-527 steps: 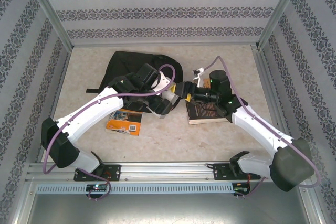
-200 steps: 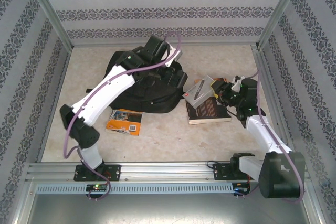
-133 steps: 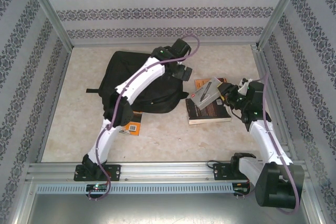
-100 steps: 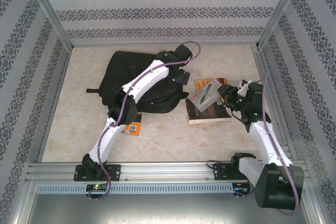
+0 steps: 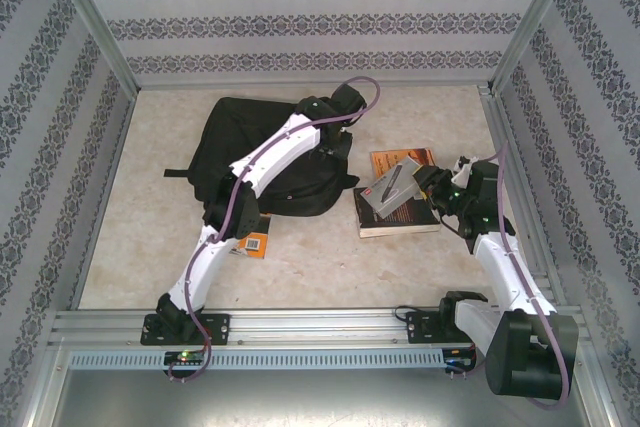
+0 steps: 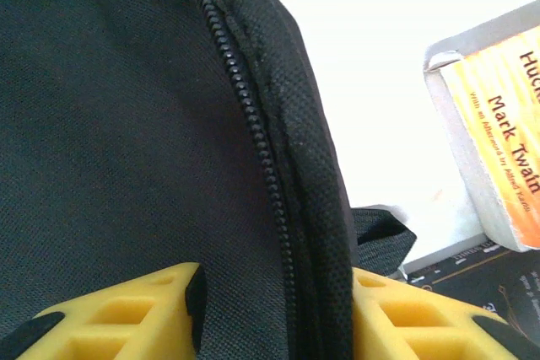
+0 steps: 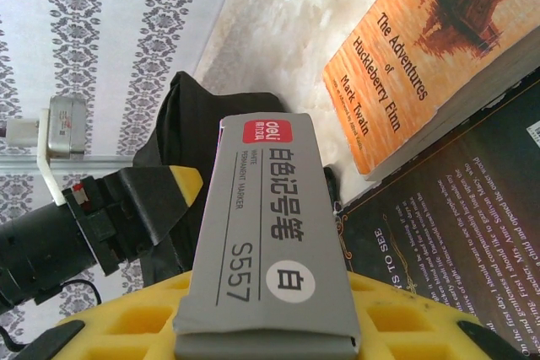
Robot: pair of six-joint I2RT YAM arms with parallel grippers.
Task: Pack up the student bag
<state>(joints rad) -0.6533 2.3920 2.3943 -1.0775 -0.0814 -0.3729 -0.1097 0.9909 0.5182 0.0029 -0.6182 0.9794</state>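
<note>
Grey box [image 7: 270, 233]: deli, 白色记号笔, WHITE PERMANENT MARKER, S557, 白 | orange book [image 7: 430, 56]: The Adventures of Huckleberry Finn, Mark Twain | dark book [image 7: 456, 242]: print partly legible

Worktop [image 5: 330, 262]: pale, marbled beige surface.
Student bag [image 5: 225, 137]: black, lying flat, far left of centre.
Small orange book [image 5: 256, 243]: just beside the bag's near edge, partly hidden.
Dark-covered book [image 5: 398, 218]: flat, right of centre.
Orange paperback [image 5: 392, 159]: "Huckleberry Finn", against the dark book's far edge.
</note>
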